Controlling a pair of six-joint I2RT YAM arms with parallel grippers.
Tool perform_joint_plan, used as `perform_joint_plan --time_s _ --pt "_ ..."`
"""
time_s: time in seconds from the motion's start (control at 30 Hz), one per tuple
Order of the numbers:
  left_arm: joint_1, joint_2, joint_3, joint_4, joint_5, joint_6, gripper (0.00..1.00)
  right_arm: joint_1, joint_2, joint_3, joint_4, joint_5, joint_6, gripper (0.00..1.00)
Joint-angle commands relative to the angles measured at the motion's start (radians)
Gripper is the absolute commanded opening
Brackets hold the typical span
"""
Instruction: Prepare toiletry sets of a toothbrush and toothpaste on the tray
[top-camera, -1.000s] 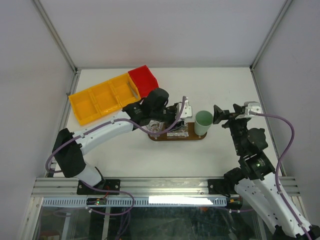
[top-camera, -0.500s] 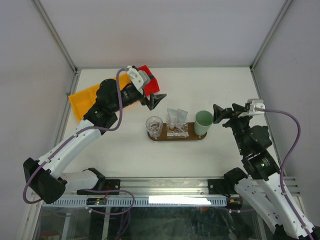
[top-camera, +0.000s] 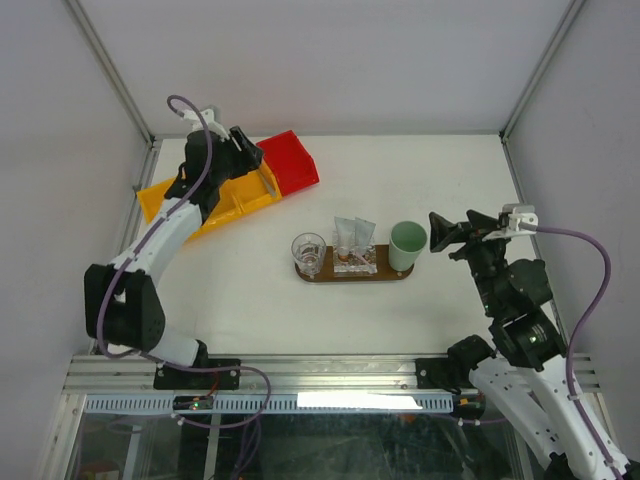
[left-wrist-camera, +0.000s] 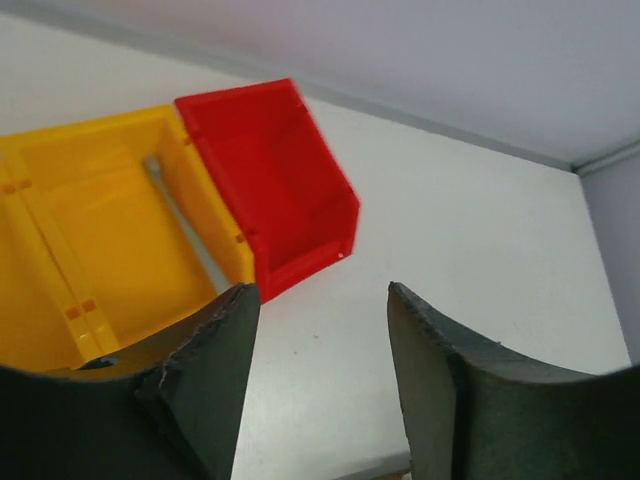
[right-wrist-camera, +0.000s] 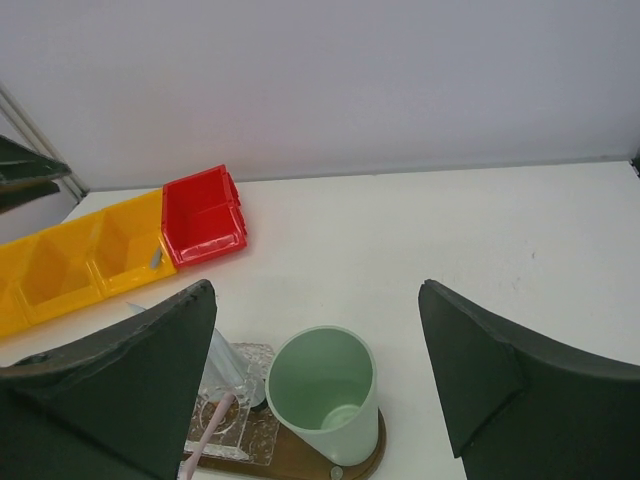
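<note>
Likely fetching: left gripper (left-wrist-camera: 318, 305), fingers spread, hovers by the yellow bin (left-wrist-camera: 110, 230) next to the red one (a stick (left-wrist-camera: 185, 235) inside); next, descend and pinch it. Right gripper (right-wrist-camera: 315, 292) spread, empty.

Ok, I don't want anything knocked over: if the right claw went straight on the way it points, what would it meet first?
Probably the back wall; the green cup on the tray's end sits lower than the open right claw, so it should pass well over the rim.
</note>
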Motion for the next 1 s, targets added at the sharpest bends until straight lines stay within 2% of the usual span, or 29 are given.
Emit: perform_joint_plan --time_s 0.0,0.17,0.23,0.37,0.5,0.87,0.97 --pt "0.022 0.144 0.115 -0.128 -0.125 -0.195 0.51 -0.004 -0.030 0.033 0.009 -0.006 0.006 0.86" --pt "0.040 0.311 0.222 -0.185 -0.158 -0.222 0.33 -0.003 -0.060 0.024 0.007 -0.010 0.004 0.86" --pt "0.041 0.370 0.260 -0.199 -0.148 -0.219 0.31 -0.003 -0.070 0.021 0.007 -0.003 0.005 0.86" --pt "0.039 0.441 0.269 -0.218 -0.121 -0.227 0.31 -0.002 -0.076 0.016 0.012 -0.008 0.007 0.86" --pt "0.021 0.474 0.253 -0.216 -0.094 -0.214 0.37 -0.002 -0.078 0.012 0.013 -0.011 0.008 0.86" --pt "-0.014 0.473 0.194 -0.142 -0.067 -0.209 0.44 -0.004 -0.074 0.001 0.018 -0.011 0.013 0.86" --pt "-0.016 0.469 0.187 -0.154 -0.098 -0.242 0.49 -0.002 -0.076 0.002 0.016 -0.010 0.013 0.86"
